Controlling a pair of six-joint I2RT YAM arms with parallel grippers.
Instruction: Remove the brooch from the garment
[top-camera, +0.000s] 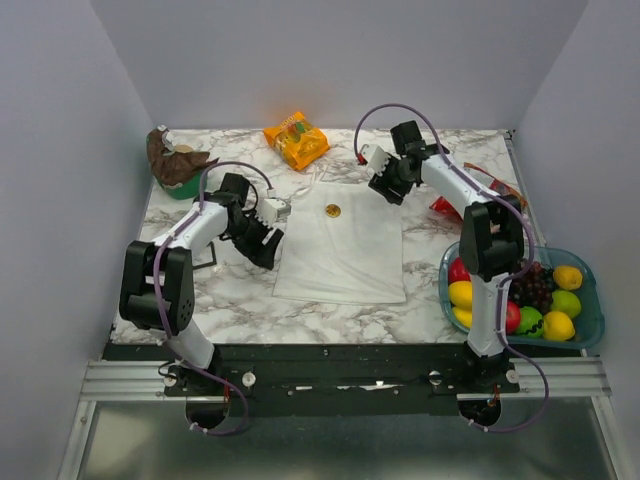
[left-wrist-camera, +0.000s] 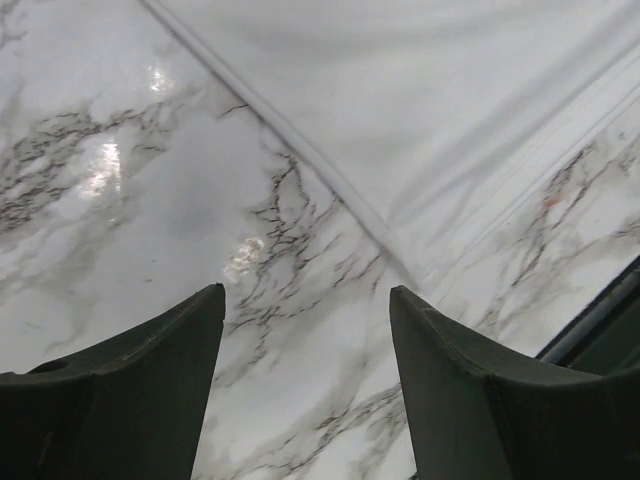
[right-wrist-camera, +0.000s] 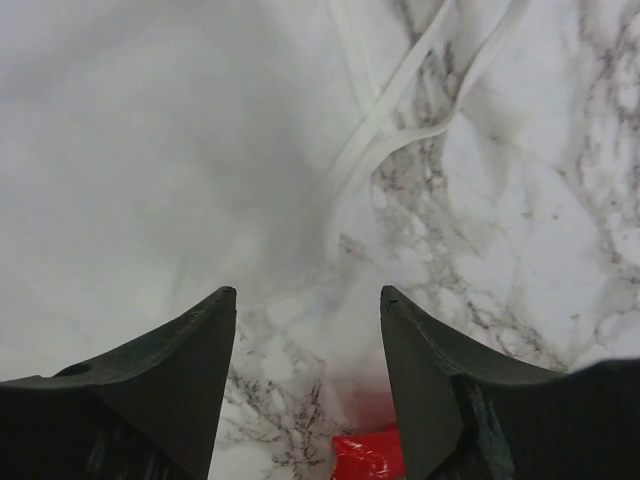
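The white sleeveless garment (top-camera: 342, 243) lies flat in the middle of the marble table. The small round golden brooch (top-camera: 333, 211) sits on its upper chest. My left gripper (top-camera: 272, 246) is open and empty, low beside the garment's left edge; its wrist view shows the garment's hem (left-wrist-camera: 430, 110) ahead of the fingers. My right gripper (top-camera: 385, 190) is open and empty at the garment's top right corner; its wrist view shows the cloth (right-wrist-camera: 150, 150) and the narrow straps (right-wrist-camera: 385, 120). The brooch shows in neither wrist view.
An orange snack bag (top-camera: 296, 139) lies at the back. A brown and green object (top-camera: 176, 163) sits at the back left. A red packet (top-camera: 446, 207) lies right of the garment, also in the right wrist view (right-wrist-camera: 368, 458). A blue tray (top-camera: 590, 310) holds fruit at the right.
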